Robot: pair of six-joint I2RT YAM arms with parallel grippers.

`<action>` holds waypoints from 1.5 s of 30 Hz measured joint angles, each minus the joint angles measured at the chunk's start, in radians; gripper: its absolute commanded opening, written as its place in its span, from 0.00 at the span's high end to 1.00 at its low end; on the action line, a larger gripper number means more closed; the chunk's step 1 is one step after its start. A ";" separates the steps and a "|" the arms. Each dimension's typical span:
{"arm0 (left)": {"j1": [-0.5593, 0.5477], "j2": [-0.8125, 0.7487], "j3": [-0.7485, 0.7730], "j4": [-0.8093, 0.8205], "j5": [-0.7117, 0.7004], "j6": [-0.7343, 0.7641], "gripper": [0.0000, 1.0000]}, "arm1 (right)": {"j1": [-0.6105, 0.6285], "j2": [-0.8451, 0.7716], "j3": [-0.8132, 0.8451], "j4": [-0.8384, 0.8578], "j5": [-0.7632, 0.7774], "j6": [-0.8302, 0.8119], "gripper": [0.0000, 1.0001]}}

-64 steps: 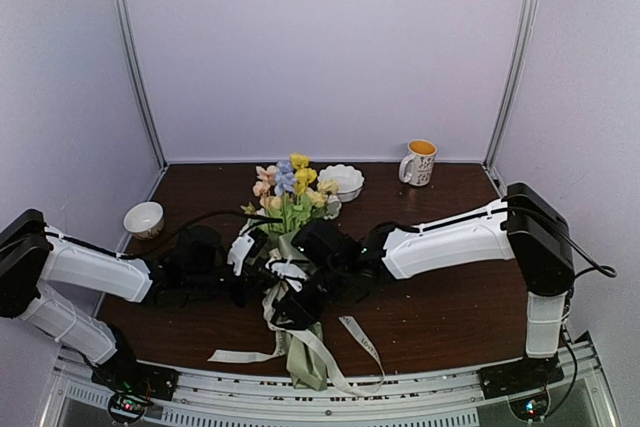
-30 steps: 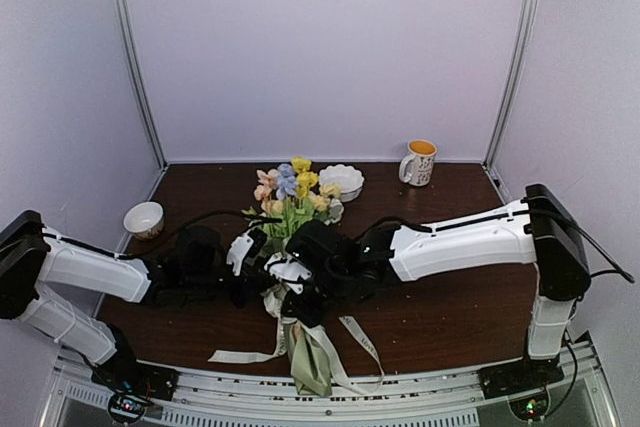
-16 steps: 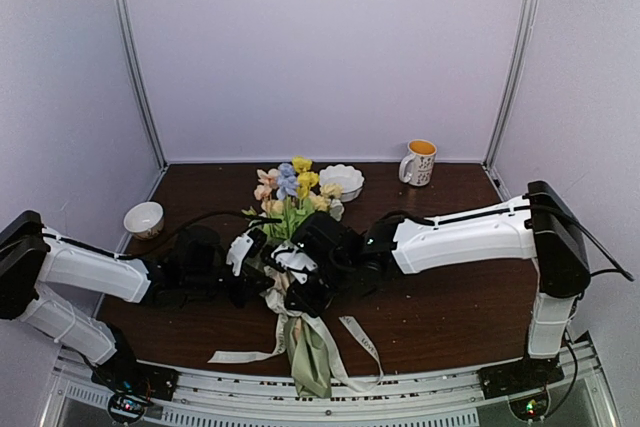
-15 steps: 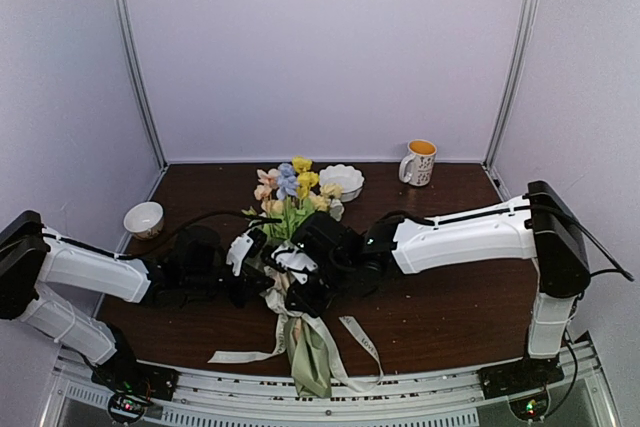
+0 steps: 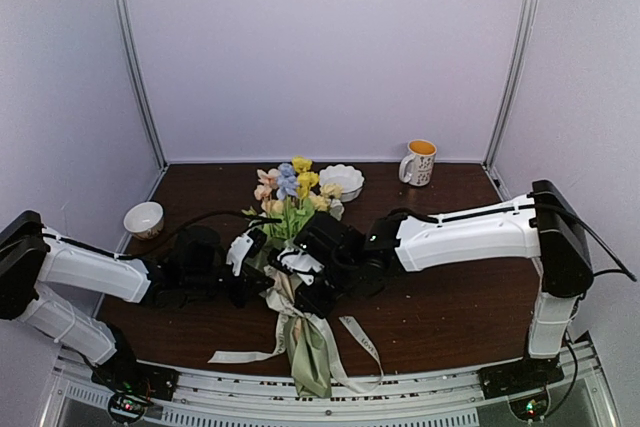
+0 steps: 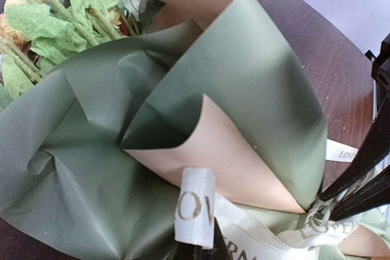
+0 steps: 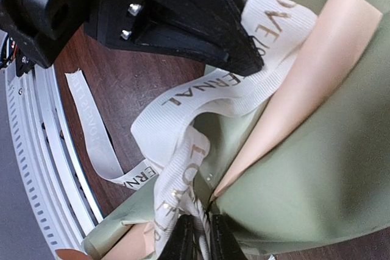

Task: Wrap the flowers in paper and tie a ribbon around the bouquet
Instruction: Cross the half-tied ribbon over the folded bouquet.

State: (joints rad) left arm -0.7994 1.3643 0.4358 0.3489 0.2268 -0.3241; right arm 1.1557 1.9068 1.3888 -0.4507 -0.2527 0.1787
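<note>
Your bouquet lies on the desk by the near edge, with sage paper wrapped round it and the flowers pointing far. The ribbon crosses its waist, tails trailing near and left. Your left hand is pressed together, pinching a ribbon loop. Your right hand sits on the ribbon, fingertips barely apart, and you cannot tell whether it grips.

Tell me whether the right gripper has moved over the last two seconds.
Yes. In the top view the right gripper has shifted slightly upward, closer to the white bowl, which has stayed put.
</note>
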 measured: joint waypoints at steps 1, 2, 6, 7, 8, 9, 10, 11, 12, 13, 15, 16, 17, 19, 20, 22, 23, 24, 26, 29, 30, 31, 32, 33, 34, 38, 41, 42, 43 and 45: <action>0.000 0.000 0.000 0.000 0.000 0.000 1.00 | 0.000 -0.006 0.000 -0.008 0.000 0.000 0.94; 0.000 0.000 0.000 0.000 0.000 0.000 1.00 | 0.000 -0.010 0.001 -0.013 0.001 -0.001 0.97; 0.000 -0.001 0.000 -0.002 0.000 0.000 1.00 | -0.002 -0.023 0.008 -0.024 0.007 0.000 1.00; 0.000 -0.001 0.000 -0.002 0.000 0.000 1.00 | -0.002 -0.023 0.012 -0.024 0.008 0.002 1.00; 0.000 -0.002 0.000 -0.002 0.000 0.000 1.00 | -0.003 -0.024 0.014 -0.024 0.008 0.004 1.00; 0.000 -0.002 0.000 -0.002 0.000 0.000 1.00 | -0.003 -0.024 0.015 -0.023 0.009 0.004 1.00; 0.000 -0.003 0.000 -0.002 0.000 0.000 1.00 | -0.003 -0.024 0.016 -0.024 0.011 0.006 1.00; 0.000 -0.005 0.000 -0.003 0.000 0.000 1.00 | -0.003 -0.024 0.016 -0.024 0.014 0.008 1.00; 0.000 -0.006 0.000 -0.003 0.000 0.000 1.00 | -0.003 -0.024 0.016 -0.023 0.019 0.011 1.00; 0.000 -0.008 0.000 -0.004 0.000 0.000 1.00 | -0.005 -0.025 0.016 -0.023 0.023 0.015 1.00; 0.000 -0.011 0.000 -0.006 -0.001 0.000 1.00 | -0.013 -0.029 0.016 -0.022 0.027 0.034 1.00; 0.000 -0.013 0.000 -0.006 -0.001 0.000 1.00 | -0.019 -0.032 0.016 -0.019 0.029 0.048 1.00; 0.000 -0.013 0.000 -0.006 -0.001 0.000 1.00 | -0.026 -0.037 0.015 -0.011 0.029 0.063 1.00; 0.000 -0.013 0.000 -0.007 -0.001 0.001 1.00 | -0.046 -0.052 0.002 0.023 0.029 0.097 1.00; 0.000 -0.013 0.000 -0.007 -0.001 0.001 1.00 | -0.058 -0.064 -0.014 0.049 0.026 0.123 0.99; 0.000 -0.013 0.000 -0.007 0.000 0.001 1.00 | -0.078 -0.081 -0.044 0.089 0.016 0.163 0.99; 0.000 -0.013 0.000 -0.007 0.000 0.001 1.00 | -0.085 -0.084 -0.054 0.105 0.008 0.183 0.99; 0.000 -0.013 0.000 -0.007 0.001 0.001 1.00 | -0.090 -0.084 -0.059 0.116 0.004 0.197 0.99; 0.000 -0.013 0.000 -0.007 0.002 0.001 1.00 | -0.099 -0.084 -0.068 0.131 -0.002 0.223 0.96; 0.000 -0.013 0.000 -0.007 0.002 0.004 1.00 | -0.102 -0.084 -0.073 0.142 -0.005 0.249 0.94; 0.000 -0.013 0.000 -0.007 0.002 0.004 1.00 | -0.102 -0.084 -0.073 0.145 -0.005 0.256 0.94; 0.000 -0.013 0.000 -0.007 0.002 0.004 1.00 | -0.102 -0.084 -0.073 0.149 -0.004 0.262 0.94; 0.000 -0.013 0.000 -0.007 0.002 0.005 1.00 | -0.102 -0.084 -0.073 0.151 -0.004 0.267 0.95; 0.000 -0.013 0.000 -0.007 0.002 0.005 1.00 | -0.102 -0.084 -0.073 0.151 -0.003 0.270 0.96; 0.000 -0.013 0.000 -0.007 0.002 0.005 1.00 | -0.102 -0.084 -0.073 0.151 0.000 0.273 0.96; 0.000 -0.013 0.000 -0.007 0.006 0.005 1.00 | -0.104 -0.084 -0.073 0.148 0.006 0.276 0.99; 0.000 -0.012 0.000 -0.007 0.016 0.008 1.00 | -0.108 -0.085 -0.077 0.148 0.009 0.282 1.00; 0.000 -0.012 0.000 -0.008 0.018 0.010 1.00 | -0.108 -0.088 -0.082 0.149 0.012 0.285 1.00; 0.000 -0.012 0.000 -0.008 0.019 0.012 1.00 | -0.108 -0.093 -0.092 0.149 0.016 0.290 1.00; 0.000 -0.012 0.000 -0.011 0.021 0.015 1.00 | -0.109 -0.106 -0.112 0.149 0.027 0.299 1.00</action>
State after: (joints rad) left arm -0.7994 1.3525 0.4355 0.3382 0.2478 -0.3088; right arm 1.0466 1.8004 1.2770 -0.3019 -0.2260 0.4782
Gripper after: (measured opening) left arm 0.012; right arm 0.013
